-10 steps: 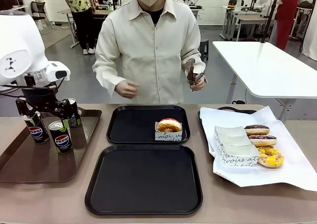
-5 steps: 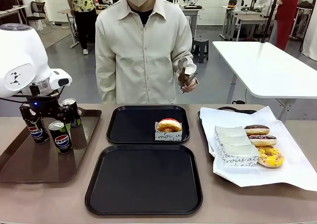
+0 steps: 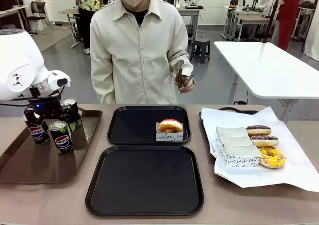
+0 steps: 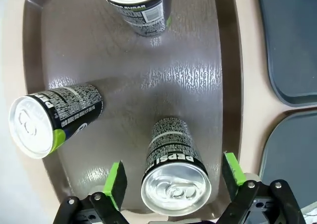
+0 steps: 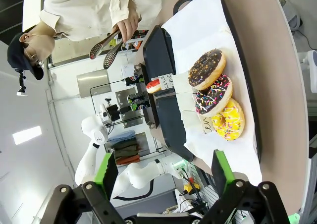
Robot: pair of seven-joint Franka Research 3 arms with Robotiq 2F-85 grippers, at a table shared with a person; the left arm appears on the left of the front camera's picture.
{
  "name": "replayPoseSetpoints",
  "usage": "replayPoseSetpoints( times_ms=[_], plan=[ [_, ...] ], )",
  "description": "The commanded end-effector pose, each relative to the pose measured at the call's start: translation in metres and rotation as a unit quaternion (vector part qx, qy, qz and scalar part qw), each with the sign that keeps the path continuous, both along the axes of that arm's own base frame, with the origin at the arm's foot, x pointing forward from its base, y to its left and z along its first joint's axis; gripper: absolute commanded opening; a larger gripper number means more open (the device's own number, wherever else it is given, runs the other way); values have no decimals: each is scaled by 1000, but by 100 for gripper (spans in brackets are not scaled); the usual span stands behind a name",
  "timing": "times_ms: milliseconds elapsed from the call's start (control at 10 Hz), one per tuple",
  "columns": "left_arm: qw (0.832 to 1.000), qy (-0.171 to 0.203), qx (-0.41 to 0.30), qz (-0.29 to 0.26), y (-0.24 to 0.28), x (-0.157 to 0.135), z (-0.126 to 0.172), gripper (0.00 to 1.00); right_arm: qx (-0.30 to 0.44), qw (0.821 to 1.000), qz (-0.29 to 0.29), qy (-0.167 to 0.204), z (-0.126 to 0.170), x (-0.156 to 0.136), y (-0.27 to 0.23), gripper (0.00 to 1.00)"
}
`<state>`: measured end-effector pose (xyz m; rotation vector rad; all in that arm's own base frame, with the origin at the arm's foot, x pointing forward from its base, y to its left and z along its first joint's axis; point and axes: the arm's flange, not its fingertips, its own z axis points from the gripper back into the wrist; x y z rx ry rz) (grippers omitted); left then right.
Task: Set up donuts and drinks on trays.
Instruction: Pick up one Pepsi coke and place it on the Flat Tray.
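Observation:
My left gripper [image 3: 52, 118] [image 4: 174, 174] hangs open over the brown tray [image 3: 25, 168], its green pads [image 4: 115, 178] on either side of the top of the nearest Pepsi can [image 3: 61, 137] [image 4: 176, 184], not touching it. Two more cans [image 3: 37, 130] [image 3: 73, 113] stand on the same tray. A pink donut [image 3: 170, 128] in its paper sleeve lies on the far black tray [image 3: 129, 128]. The near black tray [image 3: 144, 182] is bare. My right gripper [image 5: 163, 169] is open on nothing, off to the side of three donuts [image 5: 214, 95].
Two chocolate donuts [image 3: 258, 130] and a yellow one [image 3: 271, 157] lie on white paper [image 3: 299, 170] at the right, beside a stack of paper sleeves [image 3: 237, 148]. The person stands at the far edge holding tongs [image 3: 180, 75] upright.
My left gripper has come down closer over the cans. The person has straightened up, drawn the tongs in and dropped the other hand out of sight.

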<state>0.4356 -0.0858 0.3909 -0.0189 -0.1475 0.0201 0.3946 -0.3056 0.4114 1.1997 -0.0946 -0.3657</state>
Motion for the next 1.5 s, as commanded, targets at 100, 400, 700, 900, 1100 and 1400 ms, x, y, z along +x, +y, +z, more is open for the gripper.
replayPoseSetpoints(
  times_ms=[100, 400, 700, 900, 1100, 1400],
  plan=[
    [1000, 9, -17, -24, -2, 8, -8, 100, 7, 1000, -2, -9, 1, 1, 1, 100],
    [999, -2, -26, -31, 4, 6, -4, 14, 7, 1000, -2, -9, 1, 1, 1, 100],
    [999, 6, -22, -36, 1, 2, 5, 0, 7, 1000, -2, -9, 1, 1, 1, 100],
    [997, 30, -7, -65, -7, -4, 28, 0, 7, 1000, -2, -9, 1, 1, 1, 100],
    [995, 33, -5, -92, -22, -5, 74, 38, 7, 1000, -2, -9, 1, 1, 1, 100],
    [993, 7, 1, -119, -73, 27, 122, 38, 7, 1000, -2, -9, 1, 1, 1, 100]
  ],
)
